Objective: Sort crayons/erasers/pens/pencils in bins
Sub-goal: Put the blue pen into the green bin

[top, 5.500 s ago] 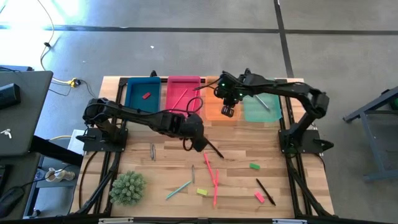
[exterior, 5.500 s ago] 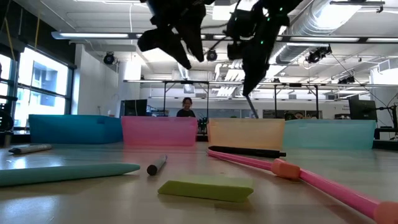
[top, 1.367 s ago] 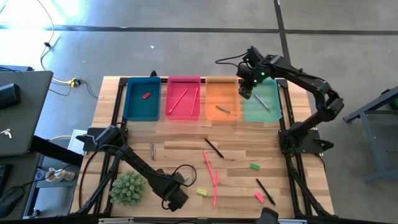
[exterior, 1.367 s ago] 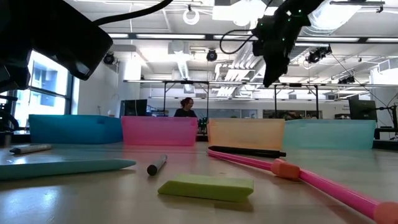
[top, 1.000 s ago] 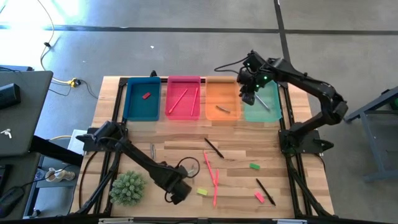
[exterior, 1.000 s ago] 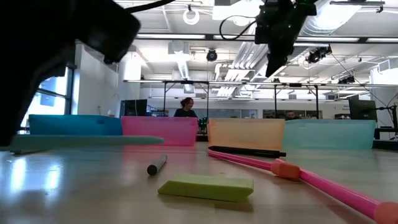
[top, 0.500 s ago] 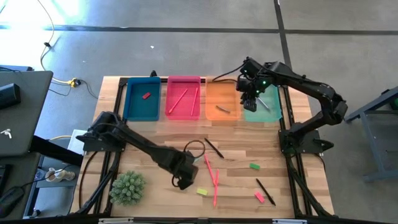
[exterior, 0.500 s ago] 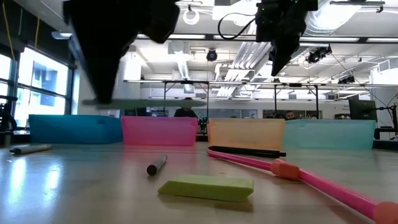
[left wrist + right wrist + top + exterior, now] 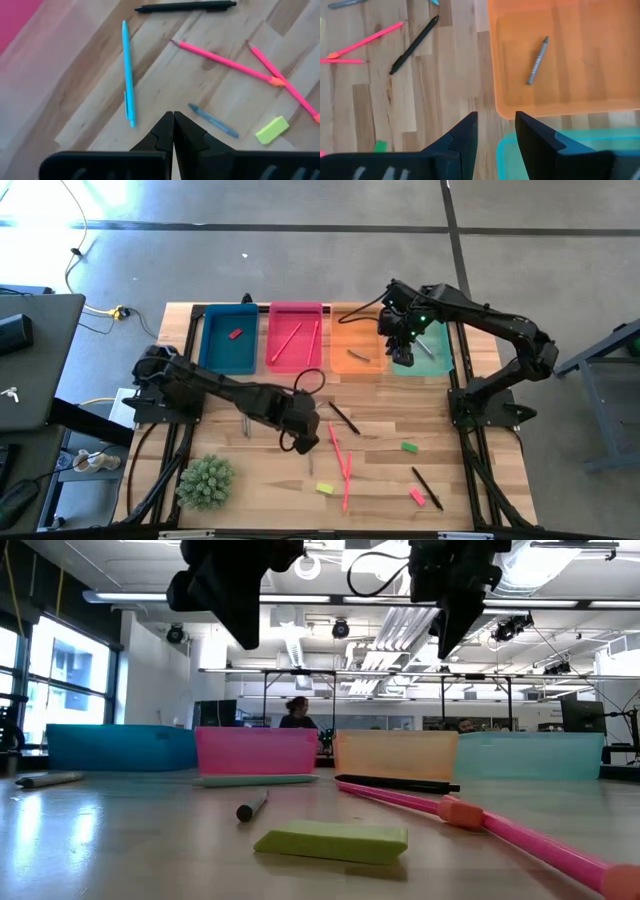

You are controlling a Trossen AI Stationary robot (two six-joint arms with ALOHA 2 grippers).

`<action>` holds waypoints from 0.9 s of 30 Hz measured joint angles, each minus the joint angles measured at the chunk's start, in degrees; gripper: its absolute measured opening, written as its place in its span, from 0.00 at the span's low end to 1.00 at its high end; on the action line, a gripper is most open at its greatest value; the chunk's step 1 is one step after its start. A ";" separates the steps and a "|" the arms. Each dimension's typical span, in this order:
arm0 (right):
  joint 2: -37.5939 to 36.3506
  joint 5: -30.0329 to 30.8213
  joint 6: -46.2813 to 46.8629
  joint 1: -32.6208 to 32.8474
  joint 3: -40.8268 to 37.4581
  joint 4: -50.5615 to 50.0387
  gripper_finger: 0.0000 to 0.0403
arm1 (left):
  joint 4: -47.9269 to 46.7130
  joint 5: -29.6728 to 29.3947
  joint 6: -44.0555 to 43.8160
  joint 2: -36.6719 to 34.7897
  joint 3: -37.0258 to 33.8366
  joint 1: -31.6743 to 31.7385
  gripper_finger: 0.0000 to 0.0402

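Left gripper (image 9: 173, 131) is pinched tight on nothing, hovering mid-table (image 9: 390, 480). Right gripper (image 9: 496, 131) hangs parted and empty over the seam between the orange bin (image 9: 355, 340) and teal bin (image 9: 425, 352).

The blue pen (image 9: 127, 72) lies loose on the wood, just short of the pink bin (image 9: 296, 337). A crayon (image 9: 214, 121) and a yellow eraser (image 9: 272, 129) sit nearby; another crayon (image 9: 537, 60) is already in orange.

Risk from here, I reckon: a descent with fingers closed would shove that pen rather than take it, maybe rolling it away.

Hard to read: the teal bin's contents under the right arm, and the pen itself in the high view.
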 joint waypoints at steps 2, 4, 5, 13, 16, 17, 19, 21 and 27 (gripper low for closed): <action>0.00 0.01 0.00 0.22 0.00 0.00 0.31 | -0.02 -0.03 0.79 -0.01 0.00 0.79 0.00; 0.00 -0.01 -0.10 0.22 0.00 0.00 0.31 | -0.01 -0.06 0.35 -0.01 0.00 1.87 0.00; 0.00 0.01 -0.13 0.22 0.00 0.02 0.31 | -0.01 0.01 -0.01 -0.01 0.00 2.52 0.01; 0.00 0.01 -0.11 0.20 0.00 0.07 0.31 | -0.08 5.29 0.75 0.98 0.05 6.42 0.20; 0.02 0.01 0.04 0.20 0.00 0.08 0.31 | 0.41 4.69 0.11 1.57 0.13 6.60 0.30; 0.02 0.01 0.21 0.20 0.00 0.09 0.31 | 0.47 4.62 -0.63 1.95 0.15 6.75 0.33; 0.02 0.01 0.42 0.20 0.00 0.08 0.31 | -0.25 4.70 -1.79 2.82 -0.02 7.00 0.38; 0.02 0.01 0.44 0.20 0.00 0.11 0.31 | 0.52 5.65 -3.43 4.11 0.13 7.21 0.42; 0.04 0.02 0.47 0.20 0.00 0.09 0.31 | -0.26 7.28 -4.42 9.39 -0.02 7.51 0.44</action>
